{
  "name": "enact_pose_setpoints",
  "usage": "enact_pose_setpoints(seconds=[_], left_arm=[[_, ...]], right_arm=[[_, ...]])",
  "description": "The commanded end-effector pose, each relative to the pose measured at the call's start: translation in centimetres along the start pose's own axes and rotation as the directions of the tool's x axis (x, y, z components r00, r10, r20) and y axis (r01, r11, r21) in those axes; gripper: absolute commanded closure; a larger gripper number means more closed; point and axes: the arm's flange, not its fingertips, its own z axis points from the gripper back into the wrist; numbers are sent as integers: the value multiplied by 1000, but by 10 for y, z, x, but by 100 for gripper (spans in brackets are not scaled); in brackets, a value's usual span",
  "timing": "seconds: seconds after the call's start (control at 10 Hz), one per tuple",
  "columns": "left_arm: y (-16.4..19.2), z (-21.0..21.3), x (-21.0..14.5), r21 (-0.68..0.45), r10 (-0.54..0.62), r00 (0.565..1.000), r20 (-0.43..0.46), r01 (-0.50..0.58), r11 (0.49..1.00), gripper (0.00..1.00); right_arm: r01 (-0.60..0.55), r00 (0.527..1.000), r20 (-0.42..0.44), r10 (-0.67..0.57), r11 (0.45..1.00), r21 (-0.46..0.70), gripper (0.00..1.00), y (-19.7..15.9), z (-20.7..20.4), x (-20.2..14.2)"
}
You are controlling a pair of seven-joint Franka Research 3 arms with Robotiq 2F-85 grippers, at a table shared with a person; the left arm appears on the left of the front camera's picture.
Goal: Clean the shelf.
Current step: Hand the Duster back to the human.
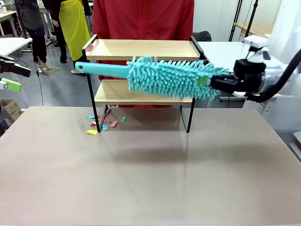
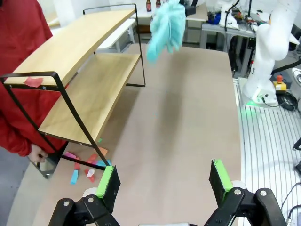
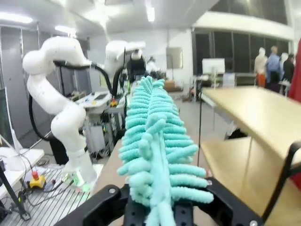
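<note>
Seen from the front, my right gripper (image 1: 214,83) was clamped on the fluffy end of a teal chenille duster (image 1: 169,76) lying crosswise in front of the two-tier shelf (image 1: 141,49), handle toward my left. My left wrist camera found my left gripper (image 2: 164,183) gaping empty, the shelf ahead to one side, paper scraps (image 2: 87,165) beneath. Down my right wrist, the duster's length ran alongside the shelf boards.

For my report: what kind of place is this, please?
Probably a robotics lab: another white robot arm mounted at a neighbouring bench, an emergency-stop button beside it, and work tables around the shelf.
</note>
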Motion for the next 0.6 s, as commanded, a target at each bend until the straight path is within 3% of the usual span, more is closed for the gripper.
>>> enact_pose_setpoints(seconds=[0.0, 0.2, 0.5], left_arm=[[0, 0, 2, -2, -1, 1000, 25, 1, 1000, 0], [0, 0, 2, -2, -1, 1000, 25, 1, 1000, 0], [0, 0, 2, -2, -1, 1000, 25, 1, 1000, 0]], right_arm=[[-8, 995, 102, 15, 997, -72, 83, 17, 11, 22], [-40, 985, 158, 70, 982, -186, 83, 31, 32, 46], [-25, 969, 201, 146, 862, -506, 83, 42, 77, 61]])
